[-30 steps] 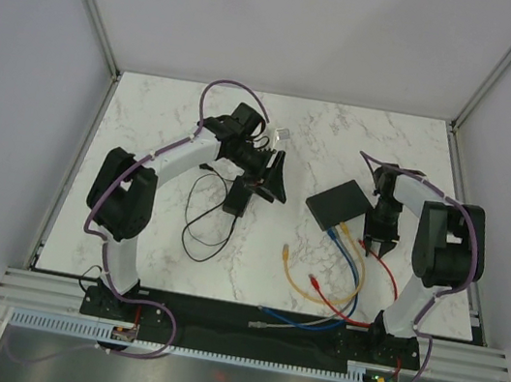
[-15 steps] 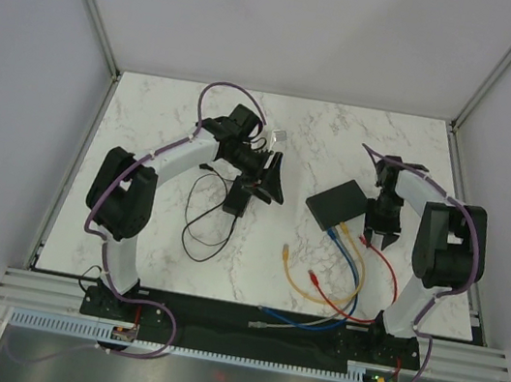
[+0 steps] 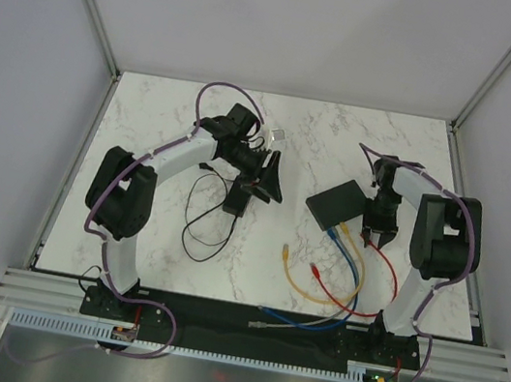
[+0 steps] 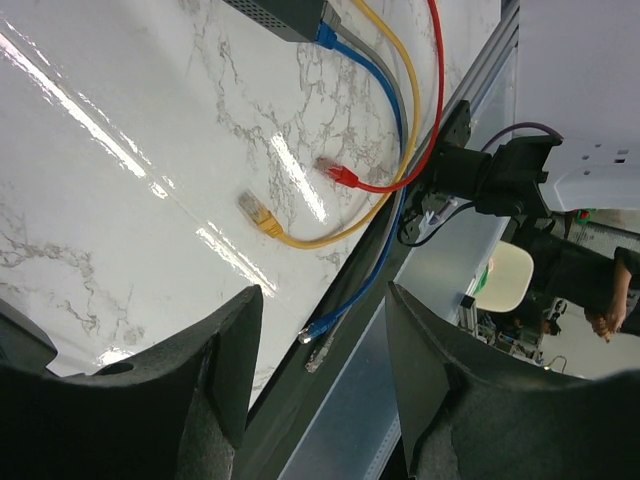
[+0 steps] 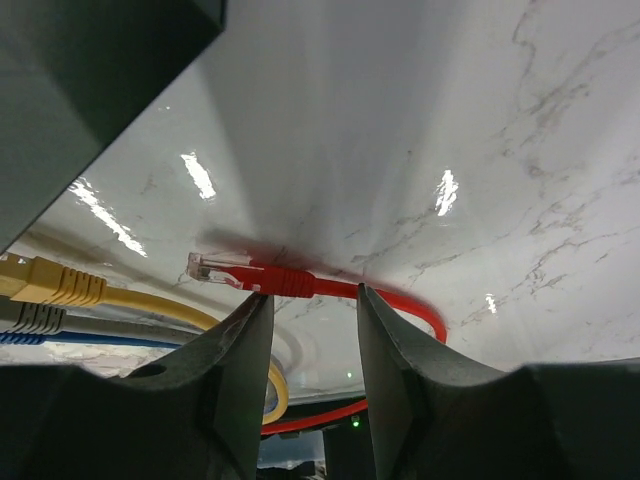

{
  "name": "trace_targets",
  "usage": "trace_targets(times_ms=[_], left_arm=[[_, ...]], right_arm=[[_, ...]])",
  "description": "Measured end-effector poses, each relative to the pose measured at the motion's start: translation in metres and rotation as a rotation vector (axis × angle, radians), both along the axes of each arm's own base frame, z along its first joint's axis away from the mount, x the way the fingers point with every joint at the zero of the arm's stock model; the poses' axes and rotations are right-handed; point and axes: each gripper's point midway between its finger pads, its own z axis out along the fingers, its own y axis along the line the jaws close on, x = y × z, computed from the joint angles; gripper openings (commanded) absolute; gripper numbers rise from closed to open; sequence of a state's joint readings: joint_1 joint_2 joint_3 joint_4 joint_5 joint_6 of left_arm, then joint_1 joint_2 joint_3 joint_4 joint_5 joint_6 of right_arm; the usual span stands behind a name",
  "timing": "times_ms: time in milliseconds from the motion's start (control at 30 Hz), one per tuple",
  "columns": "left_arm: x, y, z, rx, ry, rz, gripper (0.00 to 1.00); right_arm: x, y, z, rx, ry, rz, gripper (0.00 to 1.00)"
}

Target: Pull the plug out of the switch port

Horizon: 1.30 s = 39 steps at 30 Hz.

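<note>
Just beside the flat black rectangular switch (image 3: 339, 205), the right gripper (image 5: 310, 300) had just edged closer, jaws spread over the red plastic cable plug (image 5: 235, 272) lying loose on the white marble tabletop (image 3: 292, 148). That pull looked done. Well away, the left gripper (image 4: 322, 295) hung spread, empty.

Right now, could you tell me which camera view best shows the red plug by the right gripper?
Right wrist: the red plug lies on the marble beyond the open right gripper, clear tip visible. The top external view shows only its red cable by that gripper; the left wrist view misses it.
</note>
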<state>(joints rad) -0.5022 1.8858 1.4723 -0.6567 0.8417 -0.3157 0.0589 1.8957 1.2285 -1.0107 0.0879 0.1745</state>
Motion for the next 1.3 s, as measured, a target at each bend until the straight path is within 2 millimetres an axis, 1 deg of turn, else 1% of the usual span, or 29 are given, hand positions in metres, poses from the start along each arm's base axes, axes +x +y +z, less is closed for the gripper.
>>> trace_targets(times_ms=[133,200,233,333,367,433,467,600,700,767,900,1000,1067,1133,1300], left_arm=[[0.000,0.002,-0.003,0.003,0.009,0.004,0.60],[-0.001,0.004,-0.005,0.006,0.016,0.007,0.60],[-0.002,0.004,-0.006,0.008,0.019,0.007,0.60],[-0.003,0.006,-0.008,0.012,0.027,0.008,0.60],[-0.003,0.006,-0.008,0.012,0.028,0.008,0.60],[-0.004,0.006,-0.008,0.013,0.029,0.008,0.60],[-0.005,0.006,-0.008,0.013,0.029,0.008,0.60],[-0.005,0.007,-0.005,0.008,0.020,0.008,0.60],[-0.006,0.007,-0.002,0.005,0.015,0.008,0.60],[-0.006,0.007,-0.001,0.003,0.012,0.008,0.60],[-0.006,0.007,-0.001,0.003,0.012,0.008,0.60],[-0.006,0.007,-0.001,0.003,0.011,0.008,0.60],[-0.006,0.007,-0.001,0.004,0.013,0.008,0.60],[-0.010,0.007,-0.005,0.009,0.023,0.004,0.60],[-0.029,0.004,-0.018,0.033,0.064,-0.027,0.60]], right_arm=[[-0.001,0.002,-0.003,0.012,0.004,0.007,0.41],[-0.003,0.001,-0.003,0.012,0.008,0.015,0.34],[-0.004,0.000,-0.004,0.009,0.011,0.018,0.32],[-0.007,-0.001,-0.004,0.007,0.014,0.025,0.16],[-0.009,-0.001,-0.004,0.007,0.015,0.026,0.08],[-0.011,0.000,-0.004,0.016,0.016,0.028,0.01],[-0.011,0.001,-0.004,0.018,0.014,0.027,0.00],[-0.010,0.004,-0.002,0.036,-0.001,0.017,0.00],[-0.008,0.009,0.005,0.057,-0.028,0.003,0.00],[-0.006,0.014,0.016,0.084,-0.060,-0.009,0.00],[0.004,0.026,0.053,0.145,-0.177,-0.032,0.00],[0.007,0.035,0.071,0.186,-0.240,-0.051,0.00],[0.006,0.040,0.076,0.207,-0.252,-0.065,0.00],[0.006,0.045,0.077,0.230,-0.250,-0.081,0.00],[0.007,0.061,0.080,0.310,-0.247,-0.138,0.00]])
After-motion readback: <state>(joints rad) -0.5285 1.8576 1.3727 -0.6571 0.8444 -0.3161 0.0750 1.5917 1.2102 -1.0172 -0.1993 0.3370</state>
